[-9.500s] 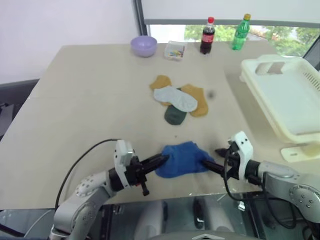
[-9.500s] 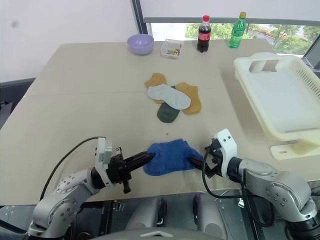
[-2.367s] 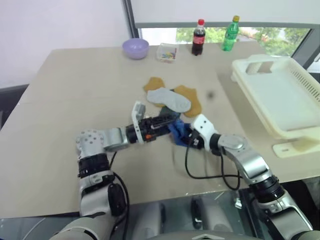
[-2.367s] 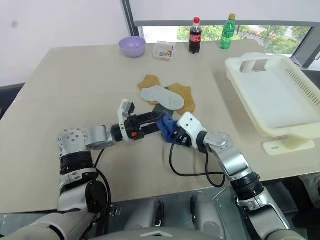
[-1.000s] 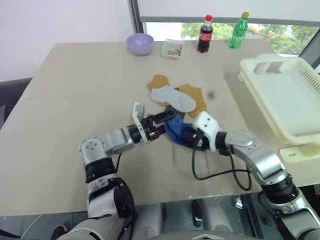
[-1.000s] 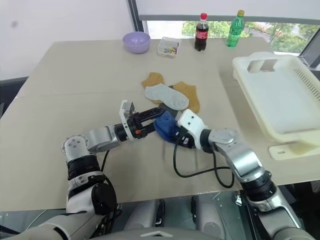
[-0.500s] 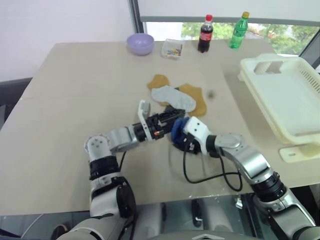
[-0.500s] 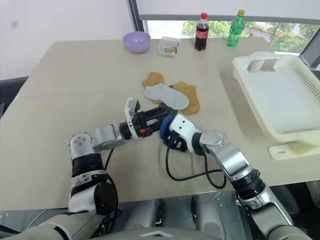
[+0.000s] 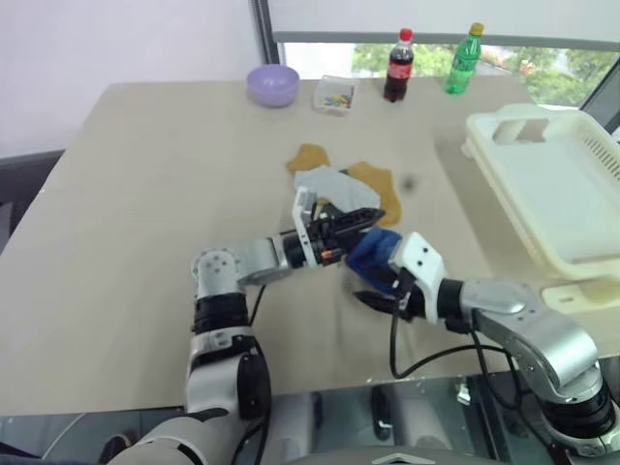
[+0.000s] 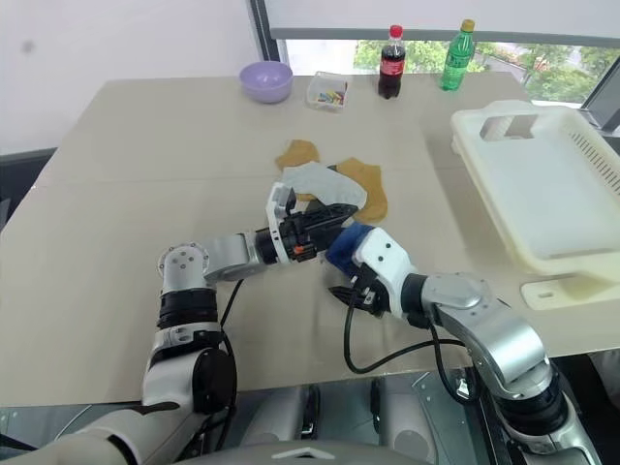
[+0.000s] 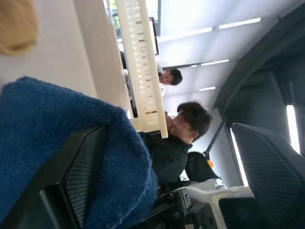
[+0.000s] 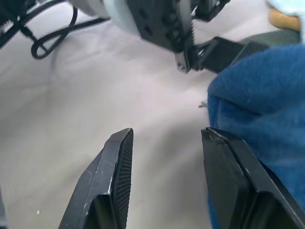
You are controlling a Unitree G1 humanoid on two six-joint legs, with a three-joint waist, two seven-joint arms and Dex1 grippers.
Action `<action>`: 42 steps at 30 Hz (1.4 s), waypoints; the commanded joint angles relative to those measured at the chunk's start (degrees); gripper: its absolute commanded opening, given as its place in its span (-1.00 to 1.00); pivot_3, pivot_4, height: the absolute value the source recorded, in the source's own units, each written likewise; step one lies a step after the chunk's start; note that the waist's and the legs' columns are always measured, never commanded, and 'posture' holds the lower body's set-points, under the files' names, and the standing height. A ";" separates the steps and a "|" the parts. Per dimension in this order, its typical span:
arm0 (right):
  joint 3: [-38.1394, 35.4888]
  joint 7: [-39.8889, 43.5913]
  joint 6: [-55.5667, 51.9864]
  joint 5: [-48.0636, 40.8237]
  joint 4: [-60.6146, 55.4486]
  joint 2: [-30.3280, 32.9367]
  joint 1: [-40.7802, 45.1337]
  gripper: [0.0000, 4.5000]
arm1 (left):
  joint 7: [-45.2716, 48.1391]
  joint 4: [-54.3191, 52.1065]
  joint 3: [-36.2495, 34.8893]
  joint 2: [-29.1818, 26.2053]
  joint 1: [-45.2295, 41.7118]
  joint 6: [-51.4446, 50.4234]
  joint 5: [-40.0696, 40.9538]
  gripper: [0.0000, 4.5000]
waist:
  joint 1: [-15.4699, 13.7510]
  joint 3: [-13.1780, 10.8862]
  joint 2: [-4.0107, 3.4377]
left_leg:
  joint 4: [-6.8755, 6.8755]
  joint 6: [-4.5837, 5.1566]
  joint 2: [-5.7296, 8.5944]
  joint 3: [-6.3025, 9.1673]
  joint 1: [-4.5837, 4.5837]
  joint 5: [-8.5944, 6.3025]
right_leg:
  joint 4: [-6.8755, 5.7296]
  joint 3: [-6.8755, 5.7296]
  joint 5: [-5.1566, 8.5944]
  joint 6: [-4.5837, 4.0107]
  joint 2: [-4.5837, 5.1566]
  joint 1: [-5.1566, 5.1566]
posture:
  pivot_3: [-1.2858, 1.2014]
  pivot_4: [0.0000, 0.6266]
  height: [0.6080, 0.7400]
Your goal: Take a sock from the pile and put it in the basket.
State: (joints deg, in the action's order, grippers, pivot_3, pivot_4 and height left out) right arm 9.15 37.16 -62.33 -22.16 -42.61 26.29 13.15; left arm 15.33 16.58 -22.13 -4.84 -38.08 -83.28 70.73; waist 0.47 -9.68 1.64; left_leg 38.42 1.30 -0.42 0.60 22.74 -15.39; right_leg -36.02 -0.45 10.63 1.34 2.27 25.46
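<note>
The pile (image 9: 334, 184) of grey and mustard socks lies mid-table. Just in front of it a blue sock (image 9: 373, 250) hangs off the table, draped over one finger (image 11: 86, 171) of my left gripper (image 9: 366, 221). That gripper points to the right and its fingers stand wide open. My right gripper (image 9: 366, 293) sits lower and nearer to me, open, with bare table between its fingers (image 12: 114, 176). The blue sock (image 12: 257, 90) rests against the outer side of one of them. The cream basket (image 9: 523, 116) stands at the table's right edge.
A lilac bowl (image 9: 275, 85), a small clear box (image 9: 337, 97), a cola bottle (image 9: 398, 68) and a green bottle (image 9: 463, 60) line the far edge. My right arm's black cable (image 9: 417, 358) loops over the near table. People (image 11: 186, 124) sit beyond the basket.
My left gripper has swung to the right, carrying the blue sock on its finger. My right gripper has risen a little and come out of the sock.
</note>
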 commanded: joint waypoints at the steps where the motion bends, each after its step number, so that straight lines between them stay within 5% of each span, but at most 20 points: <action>1: -10.04 -0.63 -4.10 -5.96 -6.69 0.52 -2.83 0.04 | 2.39 -0.69 2.11 0.98 -0.22 0.08 -0.18 0.98 | -0.20 0.00 0.00 | 0.00 0.00 0.00 0.01 0.01 0.00 | 0.00 -0.02 0.00 0.00 0.00 -0.01 | 0.03 -0.52 0.94; 7: -19.31 -2.65 -7.48 -11.06 -8.47 1.90 -5.69 0.04 | 5.05 -0.91 5.97 1.02 1.67 1.00 -3.85 0.98 | -0.05 0.00 0.00 | 0.00 0.03 0.02 -0.04 -0.02 -0.02 | 0.00 0.03 0.00 0.01 0.00 -0.01 | 0.03 -0.52 0.94; 12: -21.58 -10.57 -9.74 -12.21 -5.17 -5.74 -1.38 0.04 | 7.75 -0.42 8.20 0.60 2.31 2.27 -6.73 0.98 | 0.27 0.00 -0.01 | 0.03 0.04 -0.01 -0.09 -0.10 -0.01 | -0.15 0.08 0.01 0.01 -0.05 0.00 | 0.03 -0.52 0.94; 18: -16.54 -16.53 -7.57 -8.24 0.39 -9.32 -1.76 0.97 | 9.44 0.08 9.15 0.86 2.05 3.62 -8.69 1.00 | 0.16 0.02 -0.01 | 0.12 0.04 -0.02 -0.09 -0.13 0.00 | -0.34 0.11 0.02 0.01 -0.08 0.01 | 0.03 -0.52 0.94; 30: -14.63 -21.52 -4.28 -5.98 12.72 -13.13 -5.66 0.97 | 10.91 -0.30 7.71 1.08 1.66 4.96 -9.66 1.00 | 0.20 0.03 -0.01 | 0.20 0.04 0.01 -0.15 -0.16 0.00 | -0.44 0.17 0.02 0.01 -0.04 0.01 | 0.03 -0.52 0.94; 33: -14.95 -21.12 -5.03 -8.66 13.91 -16.36 -6.52 0.60 | 11.09 0.04 7.18 0.68 1.75 5.31 -9.87 1.00 | 0.21 0.06 0.03 | 0.29 0.04 0.00 -0.14 -0.17 0.00 | -0.50 0.16 0.04 0.05 -0.05 0.00 | 0.03 -0.52 0.94; 41: -14.57 -22.15 -3.67 -10.87 16.79 -22.75 -5.08 -0.95 | 12.49 -0.90 8.08 -0.13 2.31 5.68 -11.01 1.00 | 0.59 0.06 0.02 | 0.30 0.05 -0.16 -0.19 -0.33 0.00 | -0.69 0.23 0.12 0.15 -0.24 0.00 | 0.03 -0.52 0.94; 42: -14.87 -22.41 -3.53 -11.09 17.04 -23.28 -4.89 -0.98 | 12.65 -1.30 8.22 -0.33 2.39 5.80 -11.18 1.00 | 0.59 0.06 0.03 | 0.30 0.04 -0.16 -0.19 -0.35 0.00 | -0.71 0.24 0.13 0.15 -0.25 0.00 | 0.03 -0.52 0.94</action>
State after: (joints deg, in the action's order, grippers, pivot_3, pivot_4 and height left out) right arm -6.41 15.39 -65.77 -32.26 -26.32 3.73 8.17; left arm 26.76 16.76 -14.06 -4.99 -35.80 -78.18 59.68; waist 1.06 -9.62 1.66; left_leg 38.74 1.35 -0.58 0.40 22.38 -15.39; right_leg -36.74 -0.20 10.76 1.50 2.02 25.45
